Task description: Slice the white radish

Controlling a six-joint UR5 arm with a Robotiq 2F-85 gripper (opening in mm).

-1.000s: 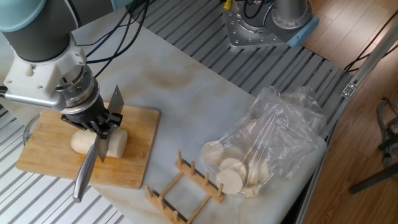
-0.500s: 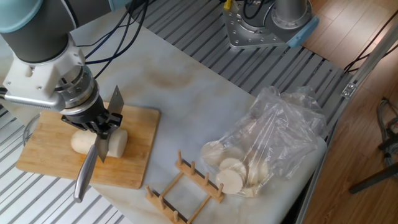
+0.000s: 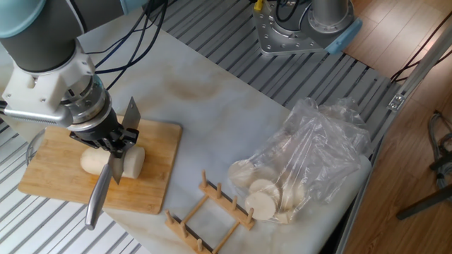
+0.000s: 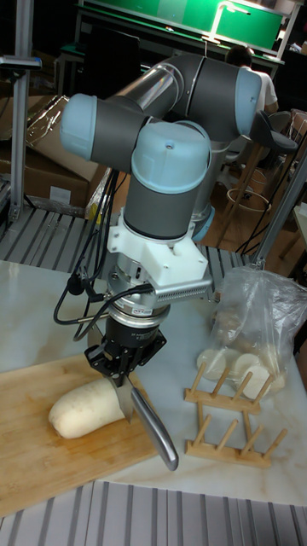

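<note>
On the rectangular bamboo cutting board (image 3: 49, 176) lies the thick cream-white radish (image 3: 92, 161), rounded end toward the board's left, flat cut end toward its right. Directly above that cut end hangs the black two-finger gripper (image 3: 113, 140), pinched on the steel-handled kitchen knife (image 3: 99, 194), whose blade stands in the radish. Right of the board stand a slotted wooden rack (image 3: 206, 214) and a clear plastic bag of pale slices (image 3: 311, 159).

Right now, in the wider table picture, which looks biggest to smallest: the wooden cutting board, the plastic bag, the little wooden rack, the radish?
1. Cutting board and plastic bag: alike in spread, too close to rank.
2. Wooden rack.
3. White radish, smallest, partly hidden by the gripper and knife.
</note>
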